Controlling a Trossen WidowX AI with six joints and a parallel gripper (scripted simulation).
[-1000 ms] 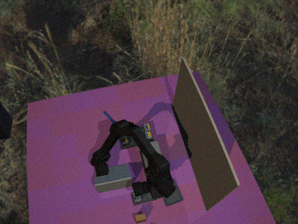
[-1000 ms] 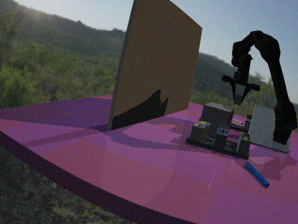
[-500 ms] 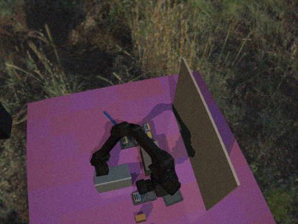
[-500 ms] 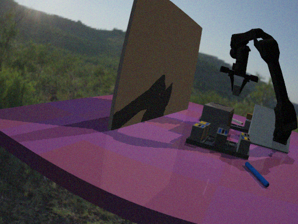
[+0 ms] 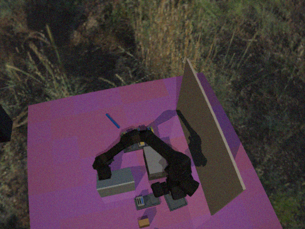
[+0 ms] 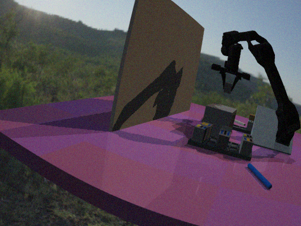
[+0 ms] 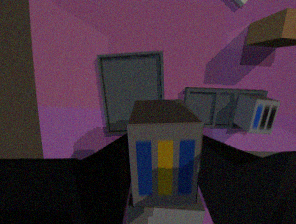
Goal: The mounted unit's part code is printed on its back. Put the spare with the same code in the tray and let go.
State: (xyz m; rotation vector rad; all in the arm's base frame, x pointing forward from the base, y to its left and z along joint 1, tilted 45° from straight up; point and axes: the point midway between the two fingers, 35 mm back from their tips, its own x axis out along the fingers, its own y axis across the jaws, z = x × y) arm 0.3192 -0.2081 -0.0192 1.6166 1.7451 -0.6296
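In the wrist view, the tray (image 5: 179,207) (image 7: 132,85) is seen at eleven o'clock from the held spare (image 6: 227,87) (image 7: 165,165), which is grasped by the gripper (image 5: 172,190) (image 6: 228,89) (image 7: 160,137), blue-yellow-blue stripes showing. It is held above the table (image 5: 66,150) (image 6: 124,171) (image 7: 70,75), not yet in the tray. Its match to the mounted unit's code cannot be confirmed here. At two o'clock lies the divided holder (image 5: 153,201) (image 7: 200,107), with another spare (image 5: 140,201) (image 7: 264,116) striped blue and black; the tan block (image 5: 143,222) (image 6: 251,117) (image 7: 270,30) sits beyond, towards one o'clock. The load is best carried towards eleven, centred inside the rim, lowered upright until supported, and only then let go; early release could tip it.
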